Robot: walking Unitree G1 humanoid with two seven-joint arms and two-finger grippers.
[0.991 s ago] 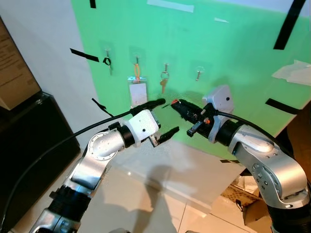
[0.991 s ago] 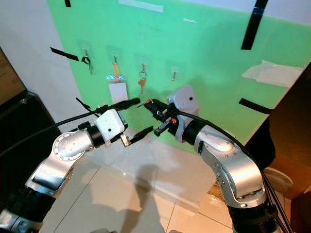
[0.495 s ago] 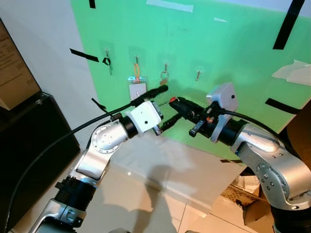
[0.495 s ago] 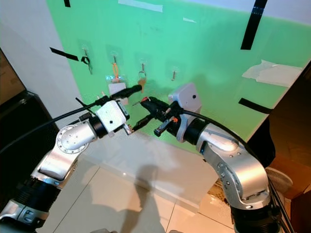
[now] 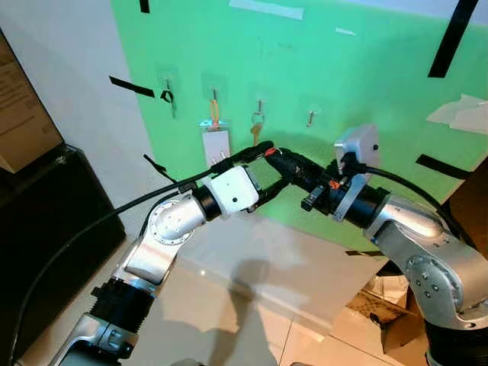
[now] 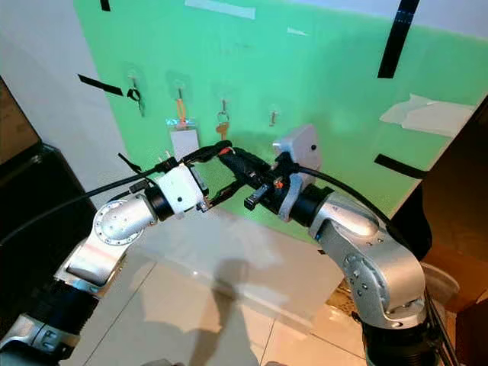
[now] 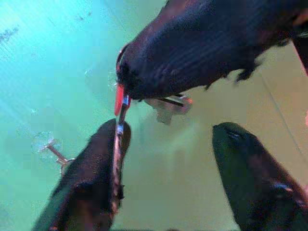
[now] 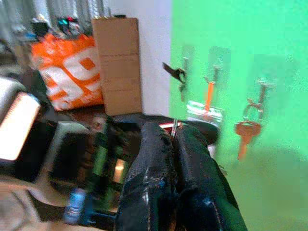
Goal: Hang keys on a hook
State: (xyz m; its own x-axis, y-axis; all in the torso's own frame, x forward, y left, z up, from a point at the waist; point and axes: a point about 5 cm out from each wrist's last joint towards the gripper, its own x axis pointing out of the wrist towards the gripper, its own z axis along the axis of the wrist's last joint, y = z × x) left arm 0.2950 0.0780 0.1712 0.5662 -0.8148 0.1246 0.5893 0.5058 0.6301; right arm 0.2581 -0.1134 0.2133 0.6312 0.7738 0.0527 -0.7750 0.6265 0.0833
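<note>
On the green wall (image 5: 366,69) there is a row of hooks: from the left a black item (image 5: 167,97), an orange strap with a card (image 5: 216,133), an orange key (image 5: 256,128), and an empty hook (image 5: 310,117). The left arm is bent at the elbow and reaches up and forward. The left hand (image 5: 276,162) has its fingers spread apart; one finger lies along the thin metal blade of a key with a red head (image 7: 118,98). The right arm comes in from the right, stretched toward the left. The right hand (image 5: 276,155) has its fingers pressed together, clenched on the keys (image 8: 172,126), just in front of the wall, below the orange key.
</note>
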